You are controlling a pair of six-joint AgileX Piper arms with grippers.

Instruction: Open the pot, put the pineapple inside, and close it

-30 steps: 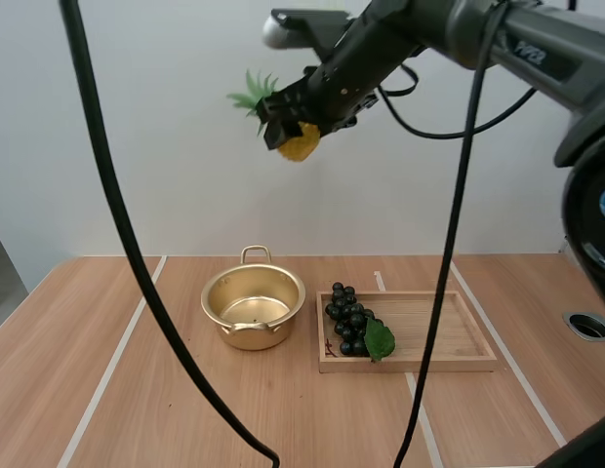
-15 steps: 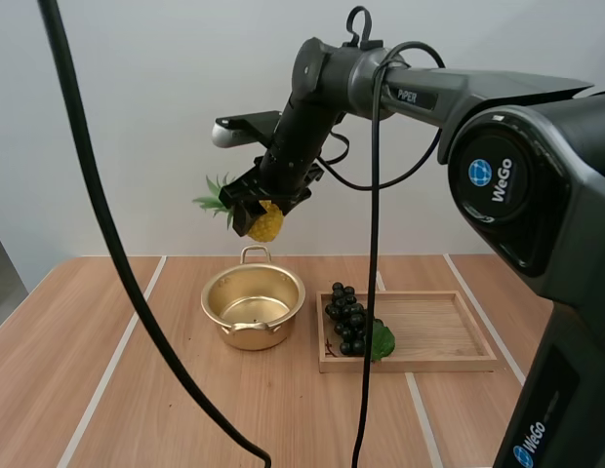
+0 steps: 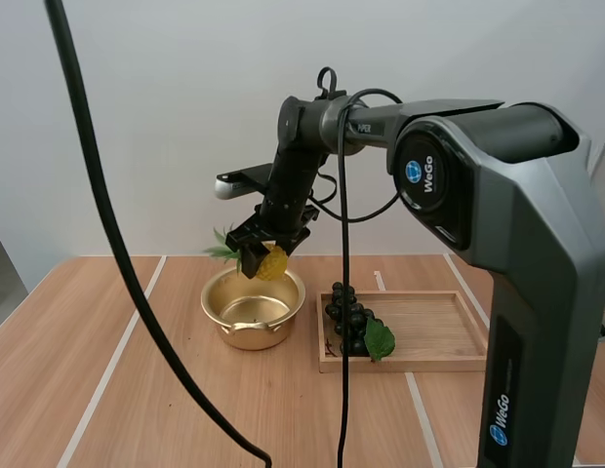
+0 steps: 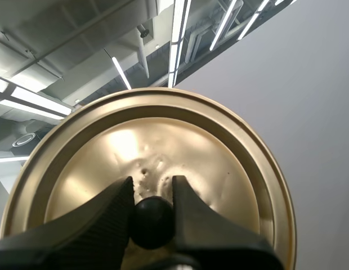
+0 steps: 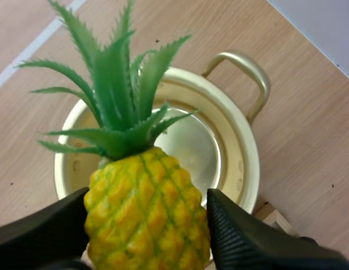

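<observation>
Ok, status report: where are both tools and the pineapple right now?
Right tool shut on pineapple, just above the open pot. Left tool shut on lid by its knob. Pot mouth unobstructed; grapes on tray beside it.

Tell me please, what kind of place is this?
Likely a robot test bench, not a kitchen: wooden table, right gripper holding a pineapple over the open pot, grapes on a tray.

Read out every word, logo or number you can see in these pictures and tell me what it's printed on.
"WeGo": round cap on the right arm's shoulder.
"WeGo": running up the right arm's base column.
Small lettering on the right arm's upper link: too small to read.
None on the pot, lid, pineapple, grapes or tray.
</observation>
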